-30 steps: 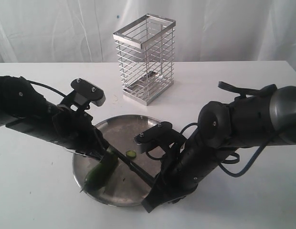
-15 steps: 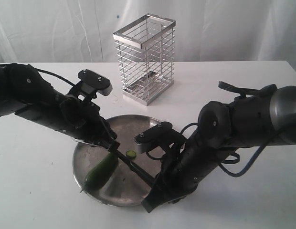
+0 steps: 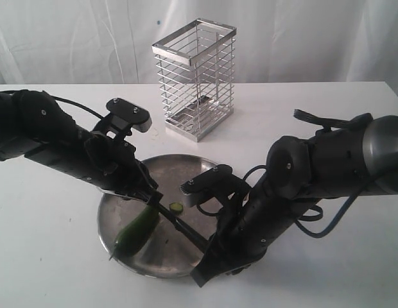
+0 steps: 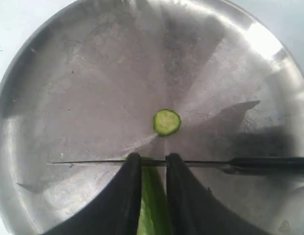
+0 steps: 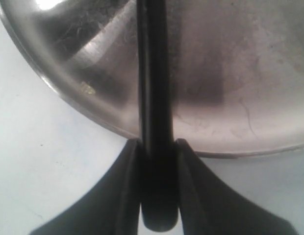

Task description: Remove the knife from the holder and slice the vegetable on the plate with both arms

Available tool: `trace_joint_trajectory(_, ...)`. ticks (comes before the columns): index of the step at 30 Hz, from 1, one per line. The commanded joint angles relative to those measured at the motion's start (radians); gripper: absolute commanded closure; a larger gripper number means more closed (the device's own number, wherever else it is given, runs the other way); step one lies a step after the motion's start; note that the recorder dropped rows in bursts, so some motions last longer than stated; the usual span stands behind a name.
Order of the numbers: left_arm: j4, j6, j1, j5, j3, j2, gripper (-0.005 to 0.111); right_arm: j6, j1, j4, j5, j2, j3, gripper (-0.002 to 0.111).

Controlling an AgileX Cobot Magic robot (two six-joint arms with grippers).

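The dark green vegetable (image 3: 136, 232) lies on the steel plate (image 3: 180, 173), and my left gripper (image 3: 151, 199) is shut on its upper end. In the left wrist view the vegetable (image 4: 153, 196) sits between the black fingers (image 4: 127, 191). The thin black knife (image 4: 93, 163) lies across the vegetable at the fingertips. A cut pale-green slice (image 4: 166, 122) lies just beyond the blade. My right gripper (image 5: 157, 144) is shut on the knife handle (image 5: 154, 98) at the plate's near rim (image 5: 230, 152). The knife (image 3: 183, 226) runs from it toward the vegetable.
The chrome wire holder (image 3: 196, 77) stands behind the plate on the white table. The right arm's bulky black links (image 3: 327, 167) and cables lie to the right of the plate. White curtains hang at the back.
The left arm's wrist has shifted slightly toward the holder while its fingers stay on the vegetable. The right arm and the knife have not moved.
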Motion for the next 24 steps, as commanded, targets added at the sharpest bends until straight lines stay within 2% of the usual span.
trace_joint_trajectory(1, -0.019, -0.008, 0.001, 0.002, -0.005, -0.002, 0.082, 0.001, 0.001, -0.004, 0.011, 0.0, -0.002, 0.108)
trace_joint_trajectory(24, -0.019, -0.008, 0.001, -0.07, -0.005, 0.089, 0.082, 0.001, 0.001, -0.004, 0.011, 0.0, -0.002, 0.108)
